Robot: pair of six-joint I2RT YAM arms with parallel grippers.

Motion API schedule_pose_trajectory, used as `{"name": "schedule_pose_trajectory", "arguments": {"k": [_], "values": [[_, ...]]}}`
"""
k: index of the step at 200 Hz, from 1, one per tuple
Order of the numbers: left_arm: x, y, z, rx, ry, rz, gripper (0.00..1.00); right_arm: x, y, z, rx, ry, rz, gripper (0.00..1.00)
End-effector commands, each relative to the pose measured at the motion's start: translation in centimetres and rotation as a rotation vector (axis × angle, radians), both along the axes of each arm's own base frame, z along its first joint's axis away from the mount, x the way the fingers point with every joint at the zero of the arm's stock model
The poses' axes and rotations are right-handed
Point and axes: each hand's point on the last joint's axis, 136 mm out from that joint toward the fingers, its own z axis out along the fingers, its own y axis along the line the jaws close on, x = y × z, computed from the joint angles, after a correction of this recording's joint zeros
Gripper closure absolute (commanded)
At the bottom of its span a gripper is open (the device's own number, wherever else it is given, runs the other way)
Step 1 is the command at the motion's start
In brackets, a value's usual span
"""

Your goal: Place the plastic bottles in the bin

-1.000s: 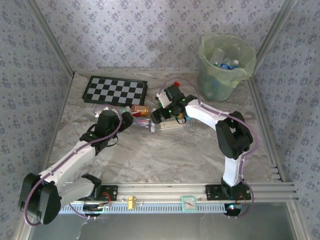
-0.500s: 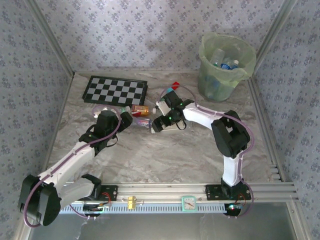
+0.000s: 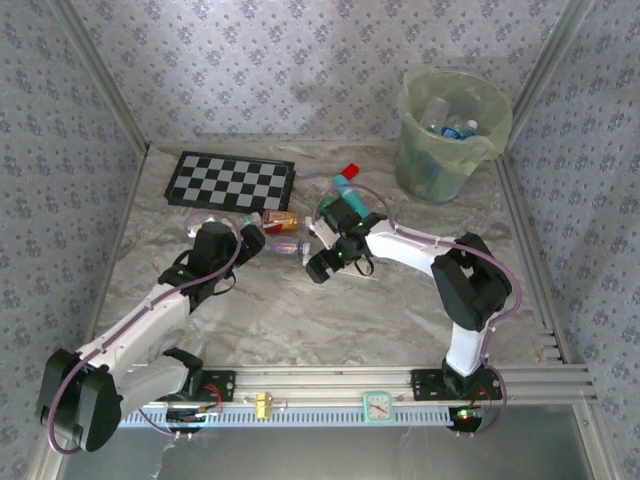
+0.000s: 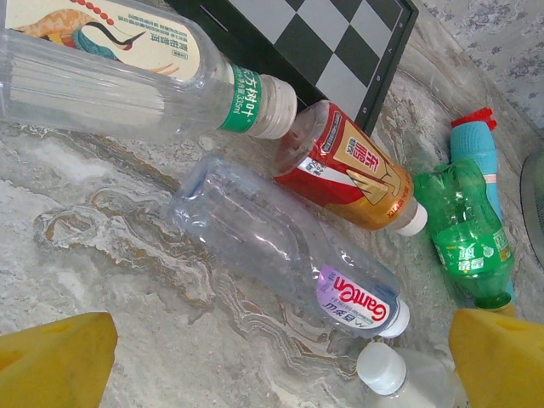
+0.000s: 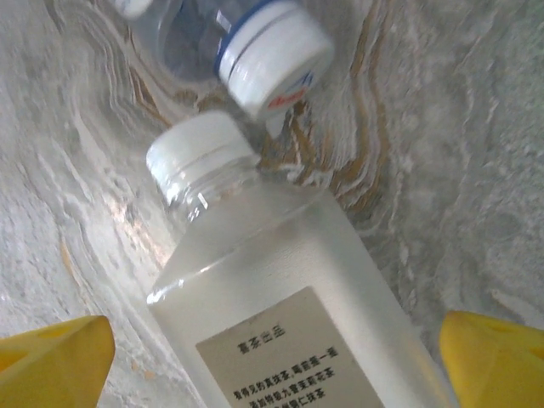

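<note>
Bottle [image 5: 255, 280] lies within right pincer [image 5: 272, 357]

Clear, glossy plastic bottles [image 4: 280, 246] on a smooth, marble-patterned table [image 4: 102, 255]; frosted bottle [image 5: 255, 263] with matt label [image 5: 289, 357]; translucent plastic bin [image 3: 432, 172], thin crinkled liner [image 3: 406, 104].

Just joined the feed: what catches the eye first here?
Lying bottles huddle at mid-table by the checkerboard, the open left gripper beside them. The open right gripper straddles a frosted white-capped bottle. The pale-green bin stands at the far right, bottles already inside.
</note>
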Motion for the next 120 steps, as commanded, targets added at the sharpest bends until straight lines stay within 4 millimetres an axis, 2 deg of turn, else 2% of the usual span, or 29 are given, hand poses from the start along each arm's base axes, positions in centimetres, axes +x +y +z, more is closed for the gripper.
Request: {"name": "schedule_pose_trajectory", "arguments": {"k": [1, 45, 81, 120], "values": [[0.3, -0.2, 0.3, -0.026, -0.012, 0.000, 0.00, -0.9, -1.4, 0.0, -0.105, -0.045, 0.013, 0.01], [0.4, -0.3, 0.3, -0.031, -0.010, -0.002, 0.00, -1.4, -1.2, -0.4, -0.160, -0.080, 0.028, 0.01], [0.4, -0.4, 0.4, -0.031, -0.012, -0.003, 0.00, -1.6, -1.4, -1.6, -0.217, -0.079, 0.048, 0.19], [0.4, -0.4, 0.4, -0.031, -0.013, -0.003, 0.00, -1.8, -1.5, -2.7, -0.281, -0.075, 0.075, 0.29]]}}
